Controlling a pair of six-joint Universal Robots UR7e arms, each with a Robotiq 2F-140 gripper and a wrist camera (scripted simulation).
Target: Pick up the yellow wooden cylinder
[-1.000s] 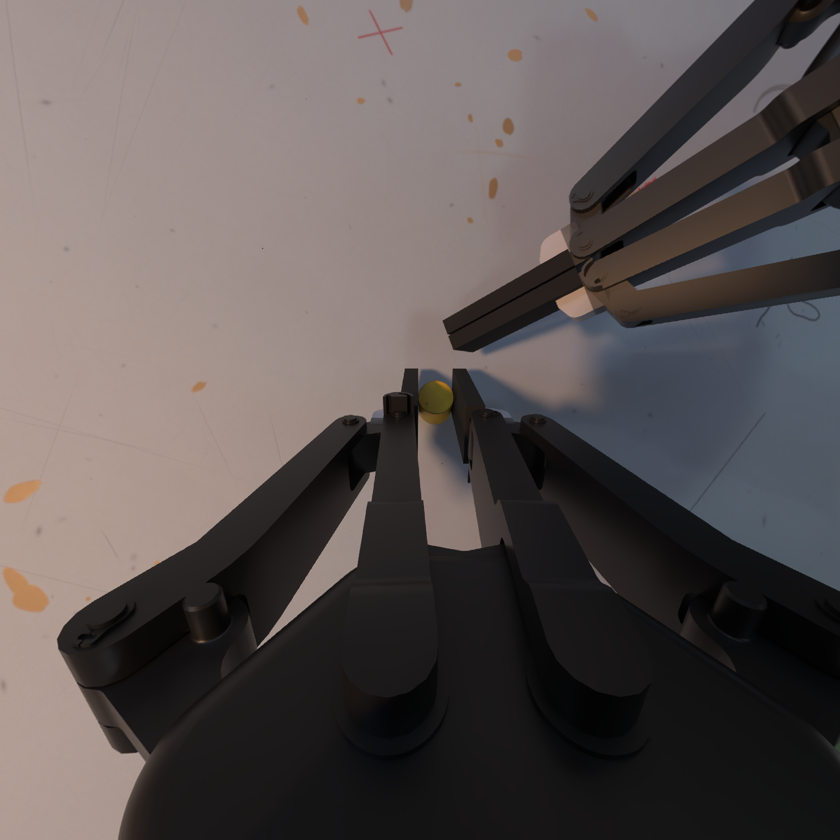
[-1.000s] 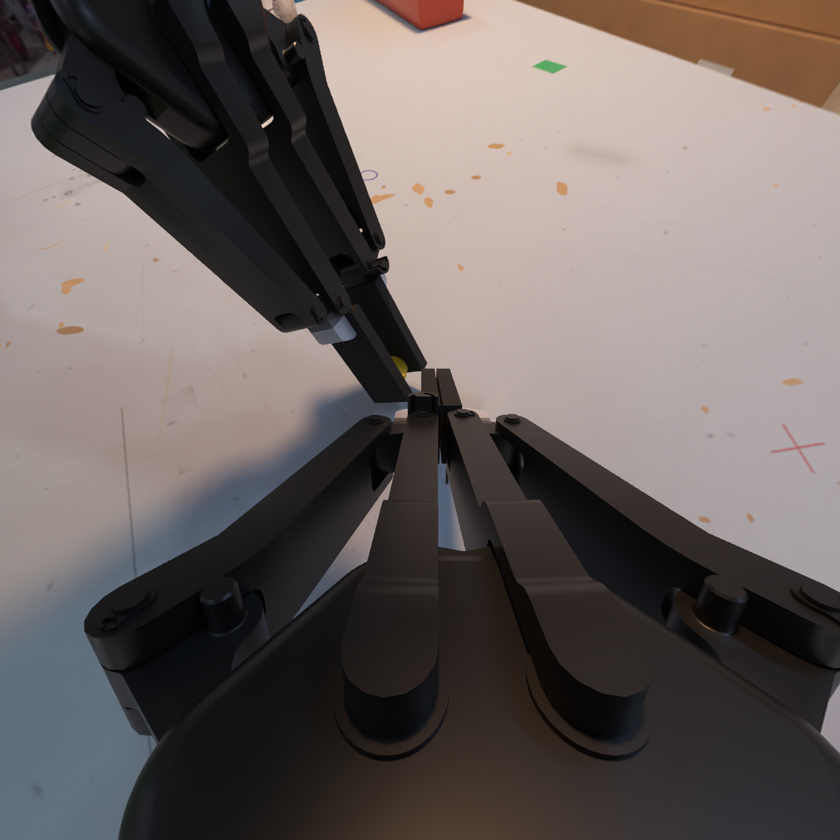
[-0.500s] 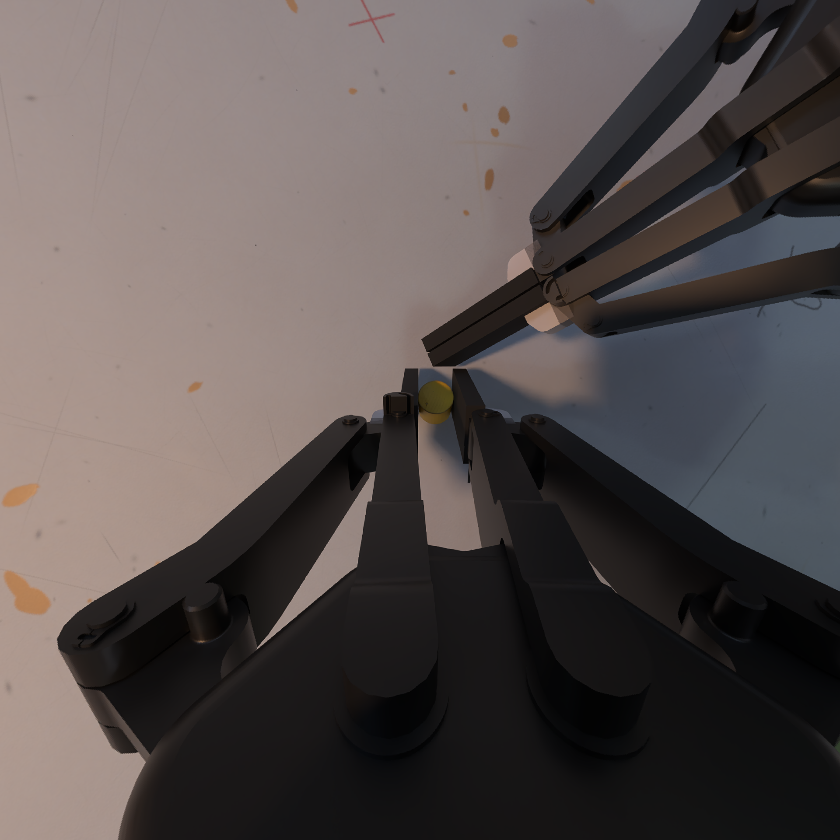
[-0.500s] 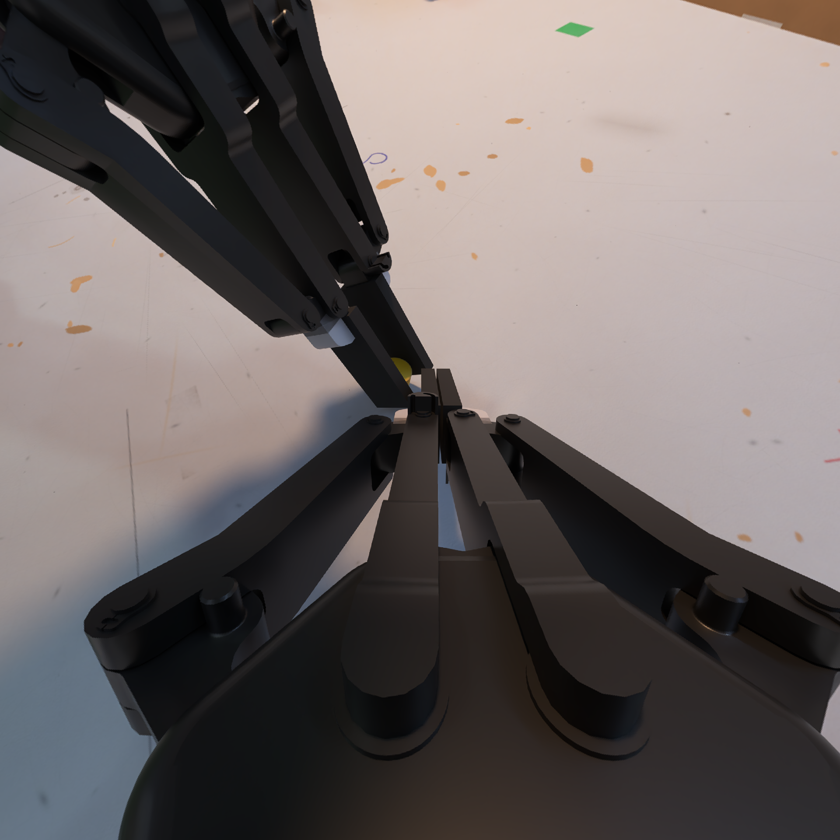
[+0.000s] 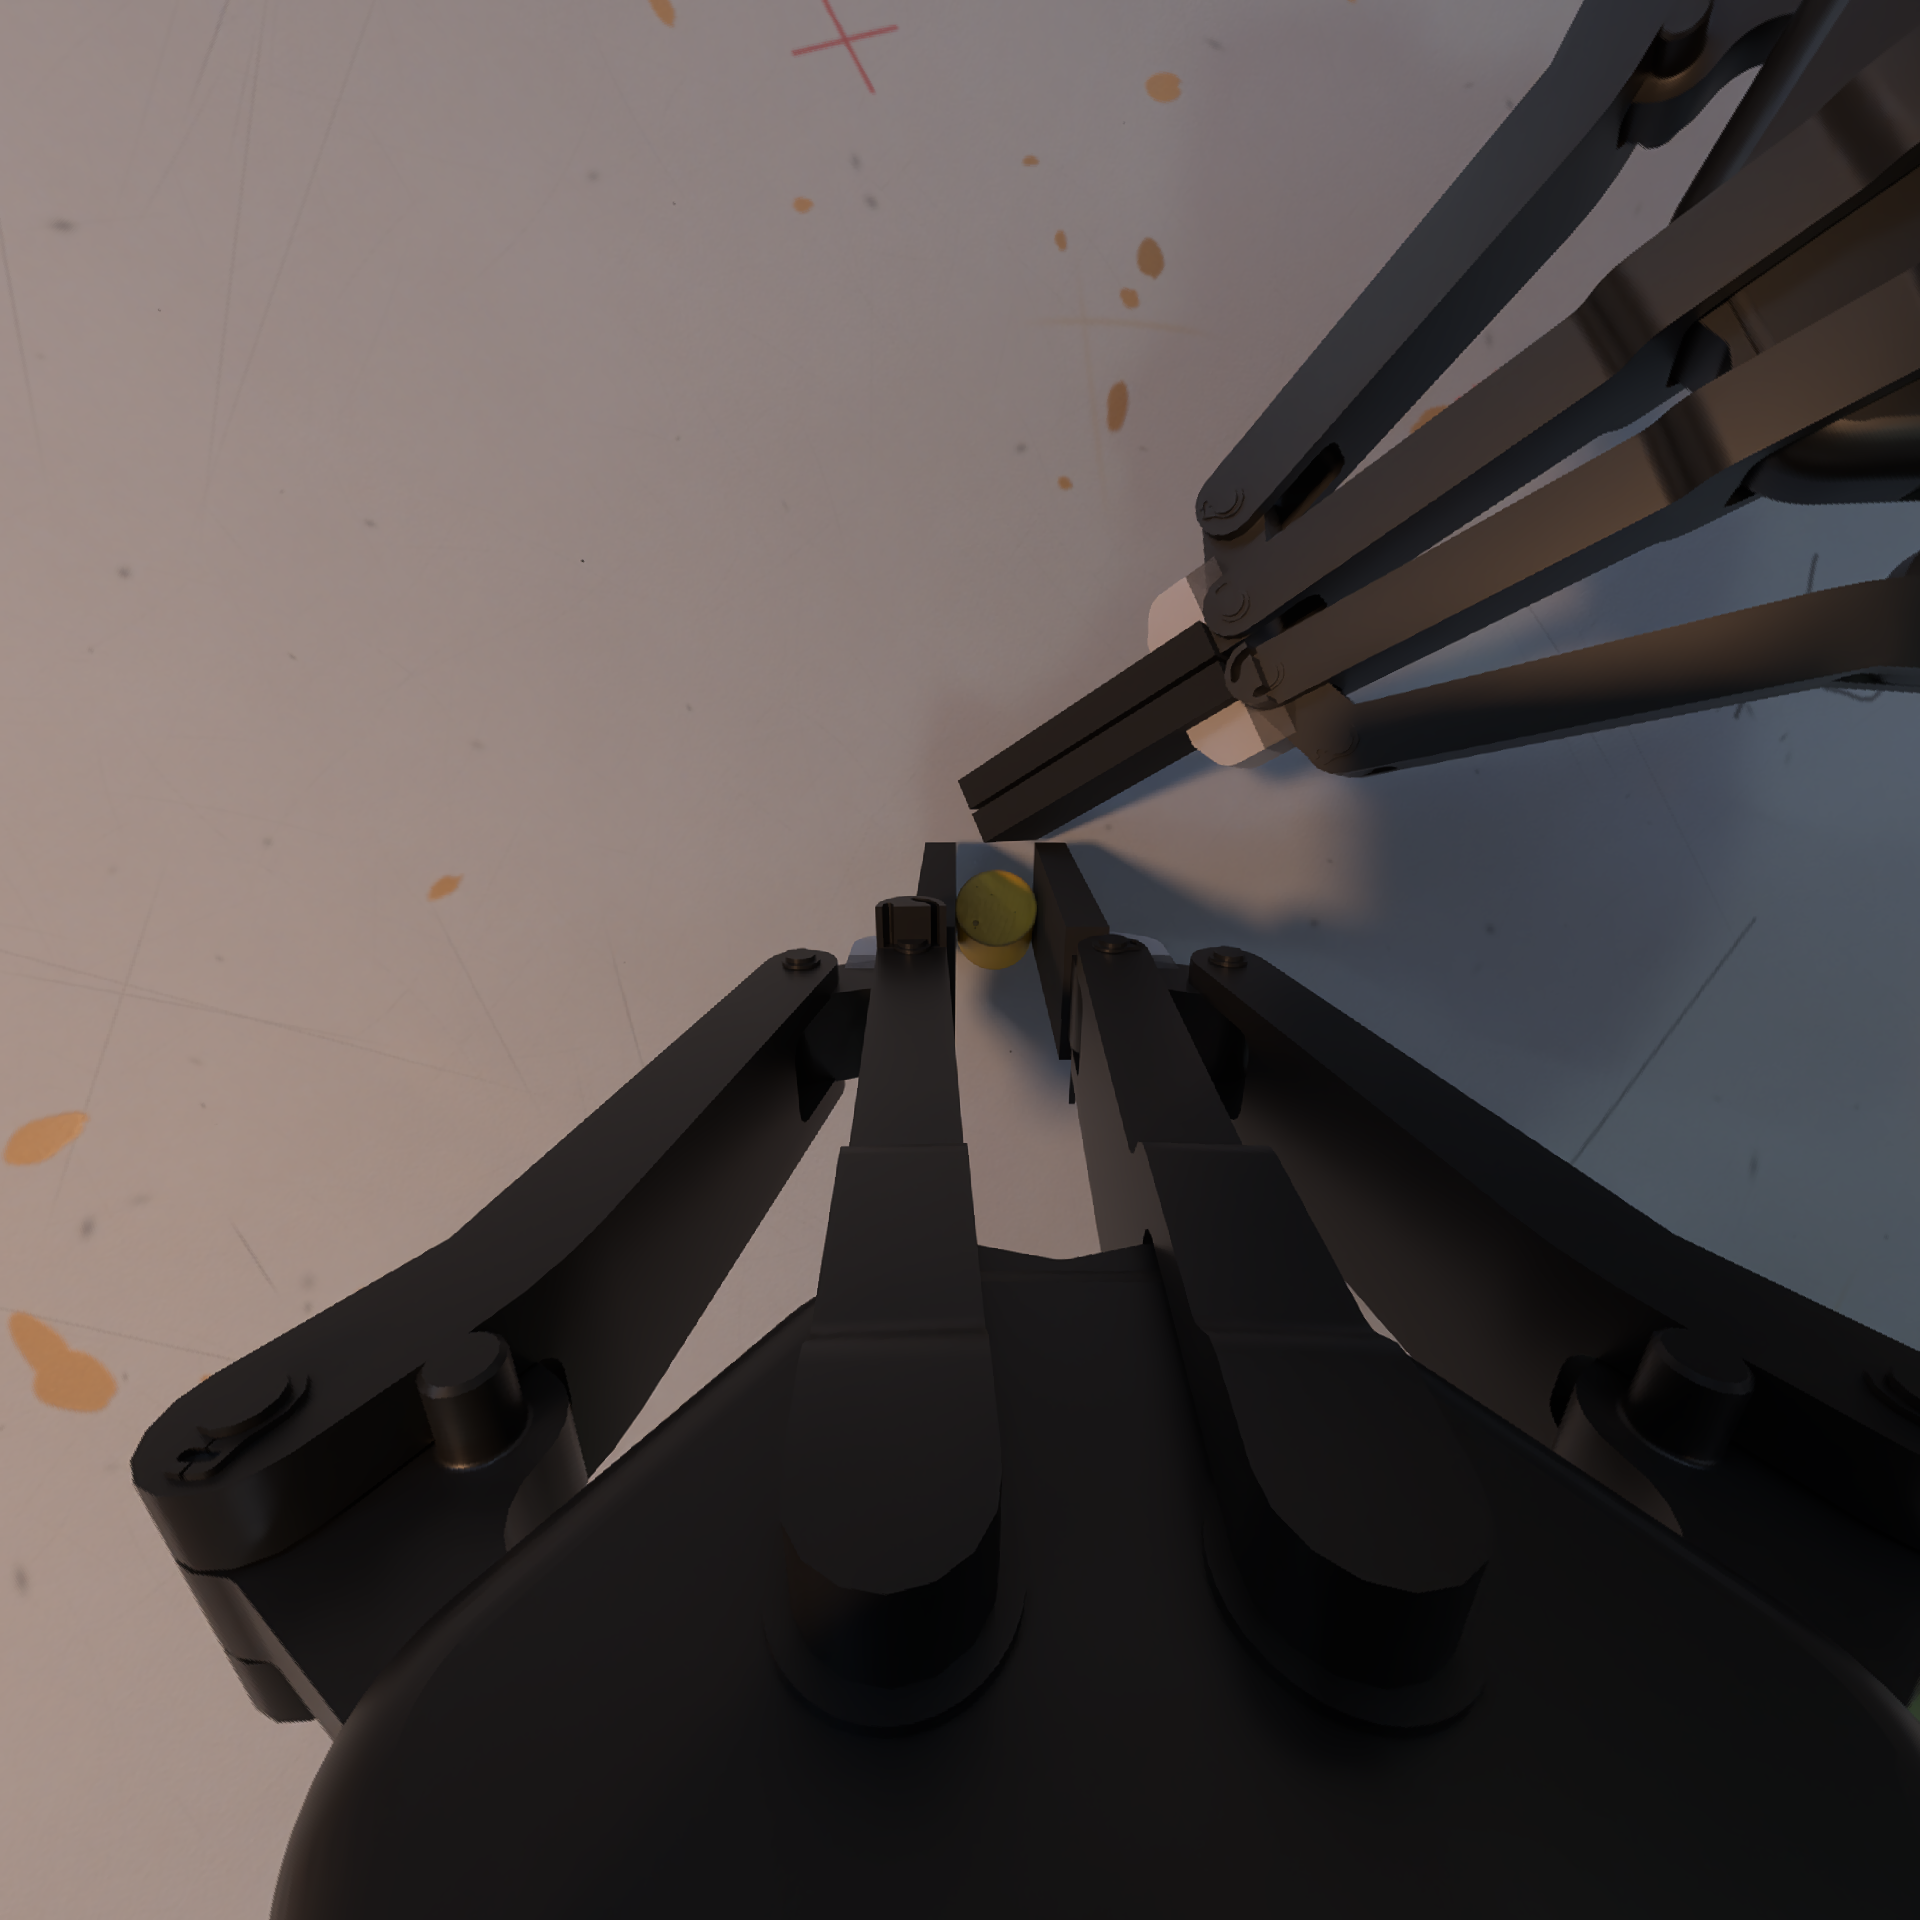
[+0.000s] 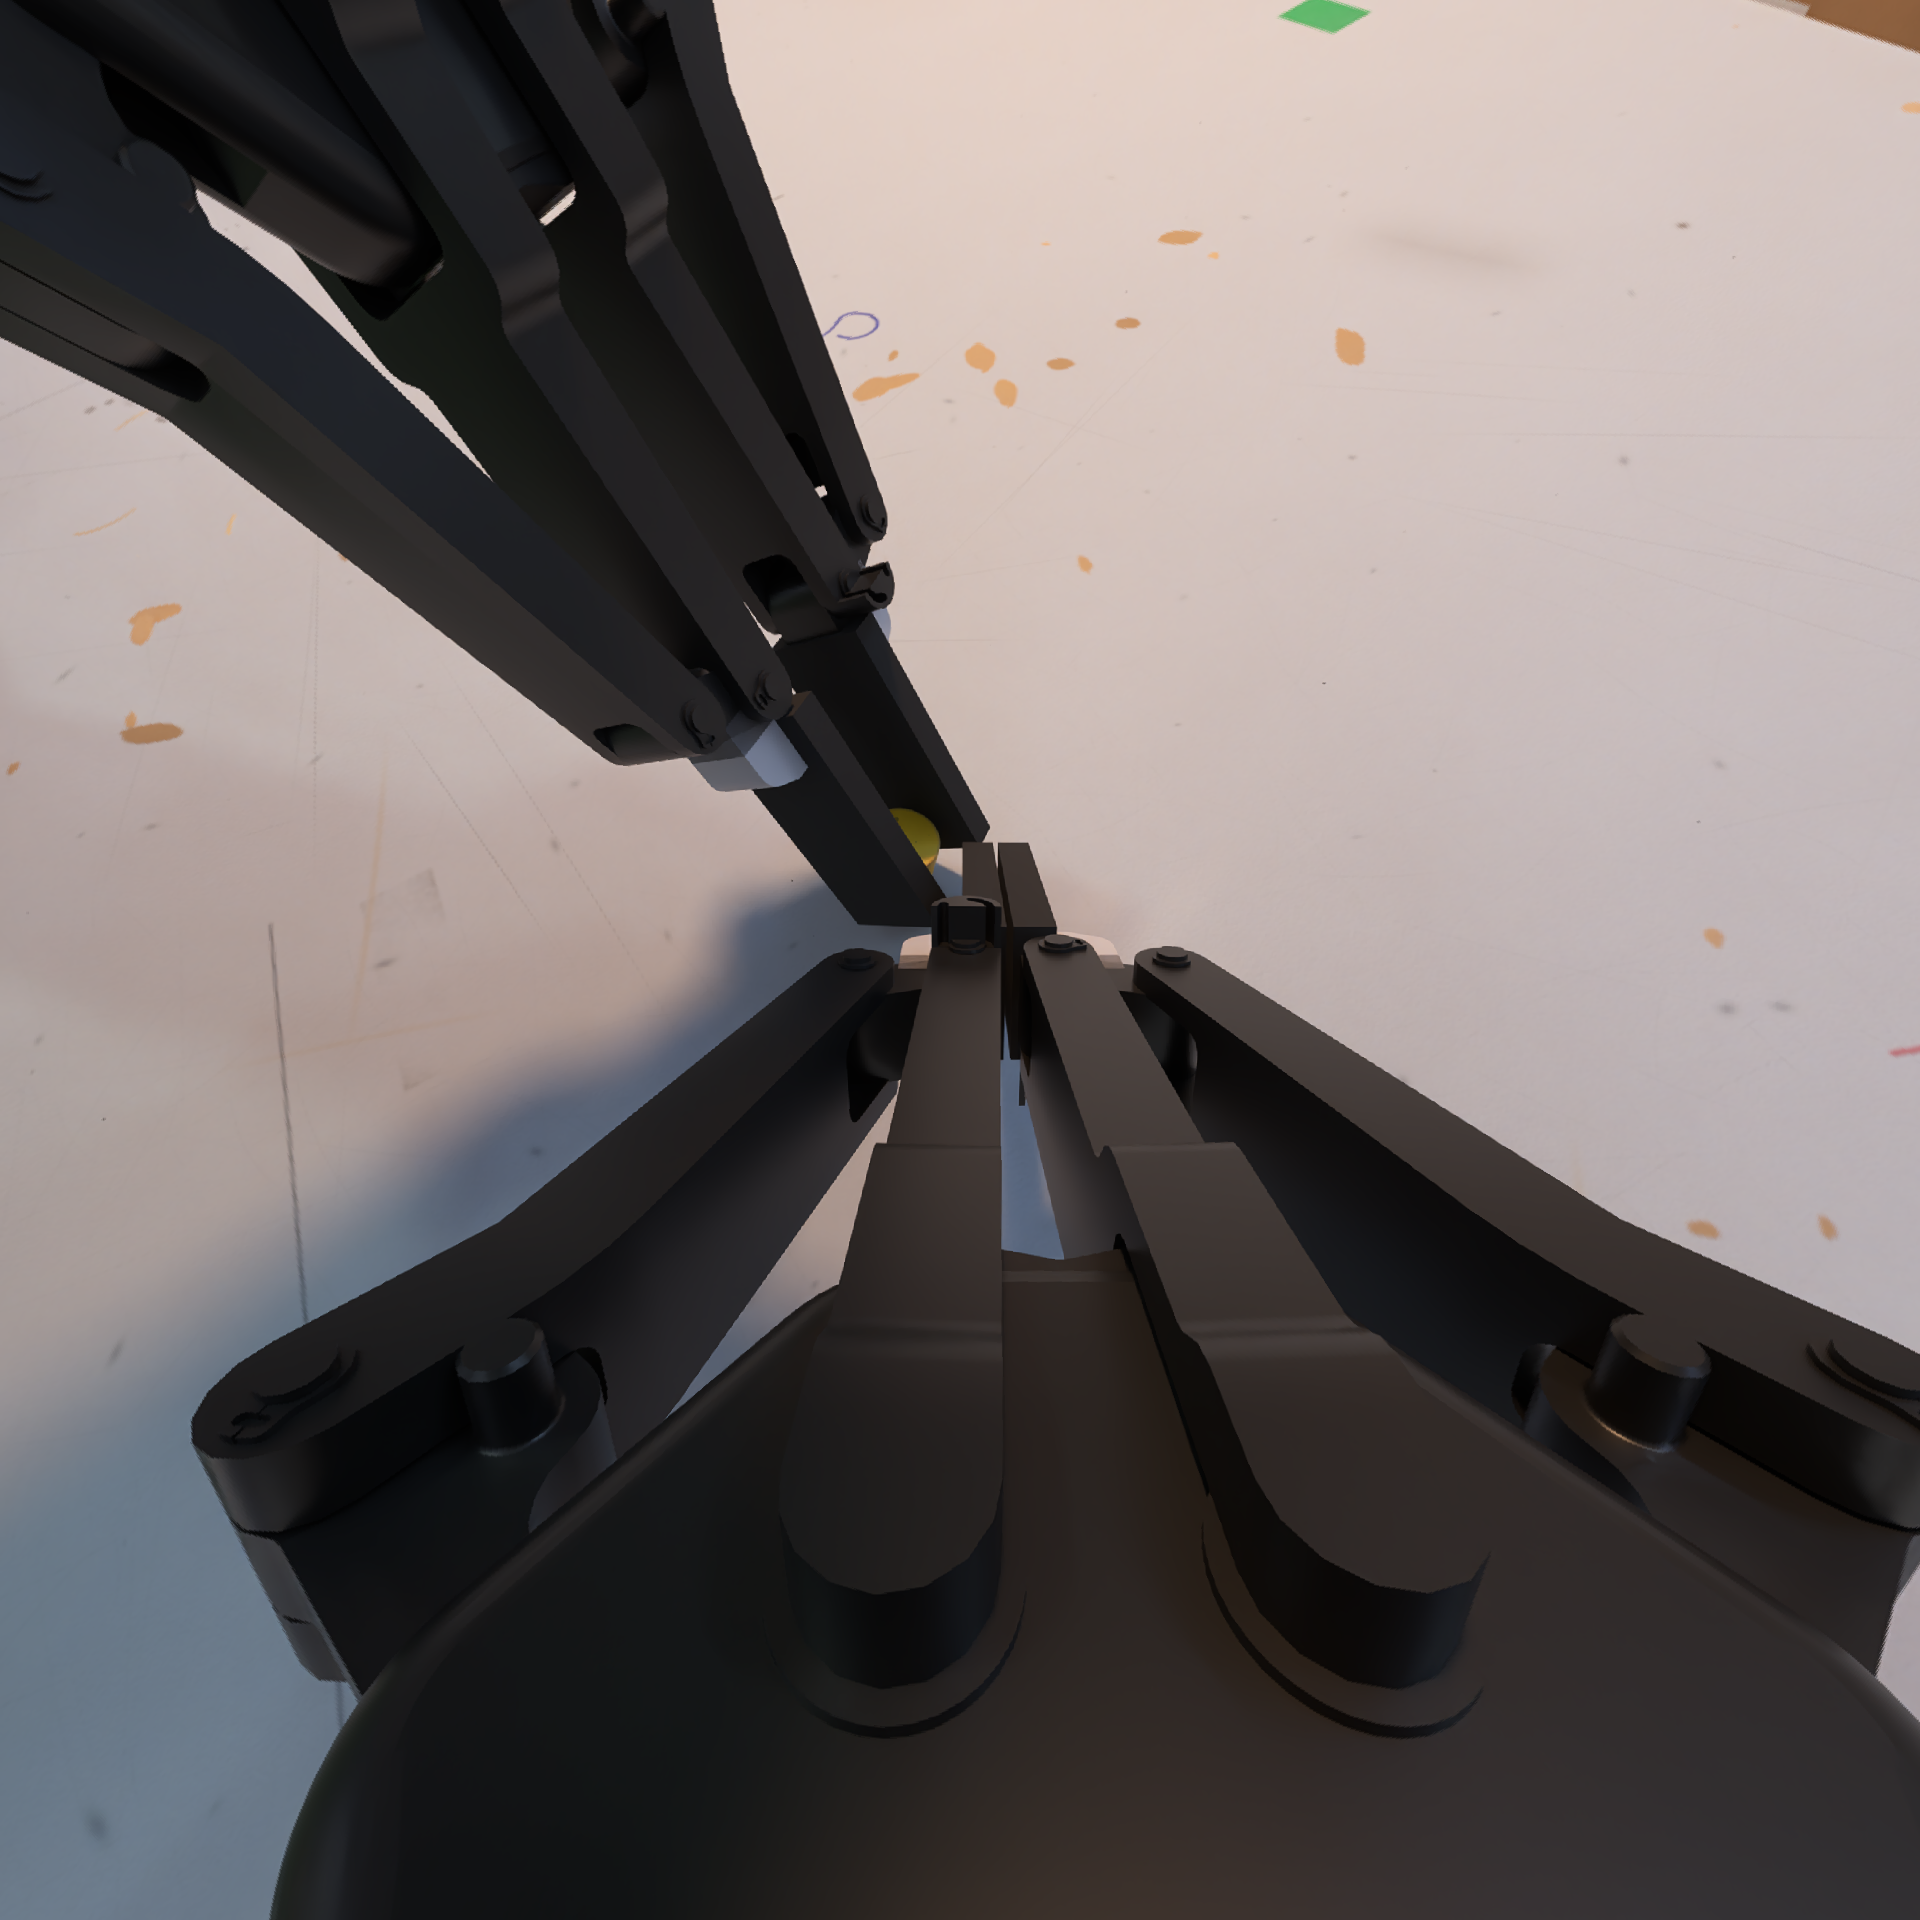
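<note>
We have the left pincer (image 5: 995, 883) closed on the yellow wooden cylinder (image 5: 995, 914), just above the desk (image 5: 416, 520). Right pincer (image 6: 997, 878) fully closed, empty, tips close alongside. Advice: lift straight, slowly, avoiding contact between them.

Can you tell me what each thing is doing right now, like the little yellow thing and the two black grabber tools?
yellow wooden cylinder: upright, sitting between the left tool's fingers, near their tips.
left tool: closed on the cylinder, fingers touching it on both sides; whether it grips cannot be told.
right tool: shut, holding nothing, tips close by the left tool.
table: white, scratched, with orange spots and a red cross.
</note>
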